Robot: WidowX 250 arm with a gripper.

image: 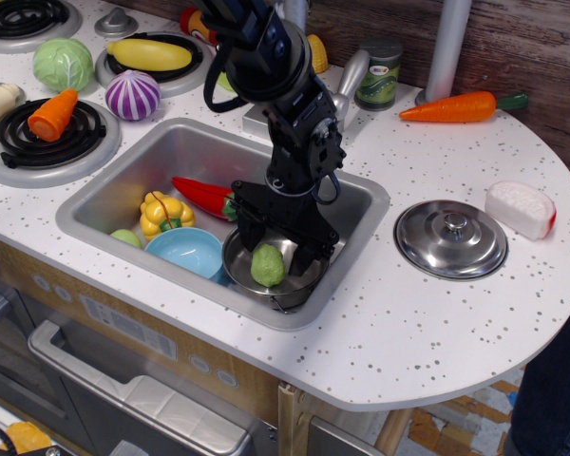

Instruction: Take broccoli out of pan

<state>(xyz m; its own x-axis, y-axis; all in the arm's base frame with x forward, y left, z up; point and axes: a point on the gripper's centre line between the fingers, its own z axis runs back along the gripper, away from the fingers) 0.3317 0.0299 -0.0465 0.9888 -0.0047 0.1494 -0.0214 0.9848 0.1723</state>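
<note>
The broccoli (267, 265), a small smooth light-green egg-shaped lump, lies in the pan (283, 290), a round shiny steel pot at the front right of the sink (123, 185). My gripper (272, 249) is lowered into the pan with its black fingers spread, one finger on each side of the broccoli. The jaws are open and do not grip it. The arm hides the back half of the pan.
In the sink lie a light-blue bowl (186, 251), a yellow pepper (164, 214), a red chilli (204, 197) and a small green piece (125, 237). A steel lid (450, 238) lies on the counter to the right. Cabbage (63, 64), purple onion (133, 95) and one carrot sit around the burners; the other carrot lies at the back right of the counter.
</note>
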